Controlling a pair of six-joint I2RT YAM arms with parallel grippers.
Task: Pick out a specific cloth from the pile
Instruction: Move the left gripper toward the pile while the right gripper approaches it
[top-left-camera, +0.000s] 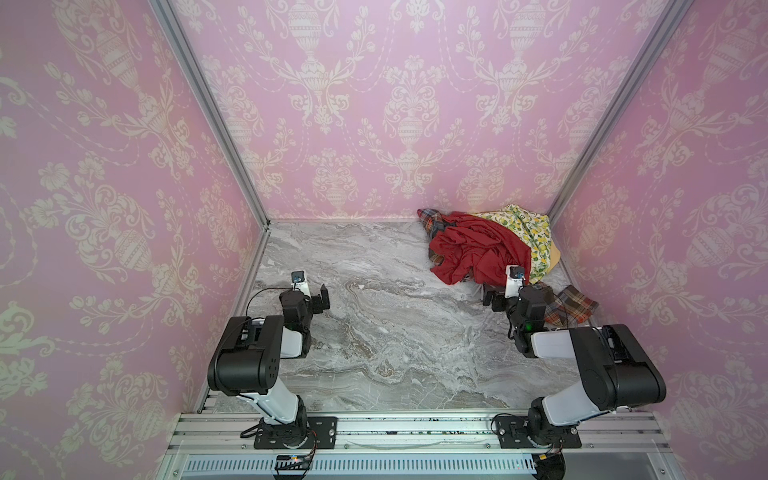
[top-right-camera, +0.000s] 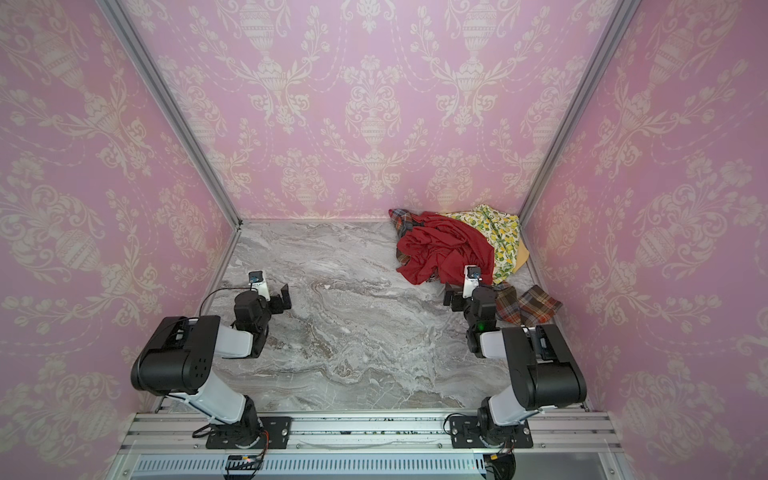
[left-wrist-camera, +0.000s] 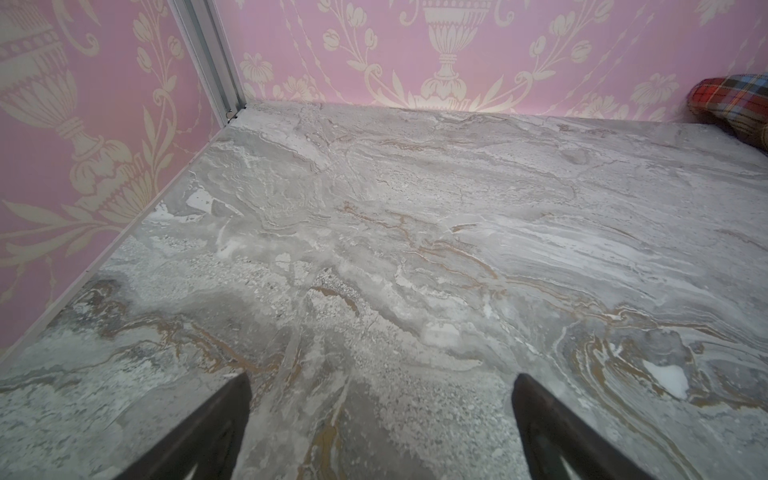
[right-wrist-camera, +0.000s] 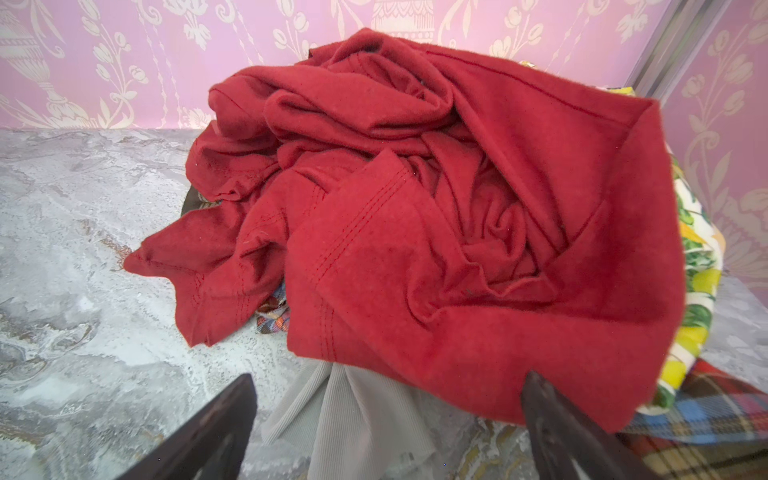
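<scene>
Plaid brown, orange-red and blue cloth (top-left-camera: 571, 306) lies mostly under the mixed fabric pile (top-left-camera: 486, 249) in the far right corner; right gripper (right-wrist-camera: 386, 419), jaws spread and empty, must next reach its exposed corner.

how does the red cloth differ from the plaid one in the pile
The red cloth is plain, while the plaid cloth has brown, orange-red and blue checks. The red cloth lies bunched on top of the pile, almost wholly exposed; the plaid cloth is mostly buried, poking out at the back edge and spreading flat on the table at the near right. Both are crumpled, and no pincer holds either.
</scene>
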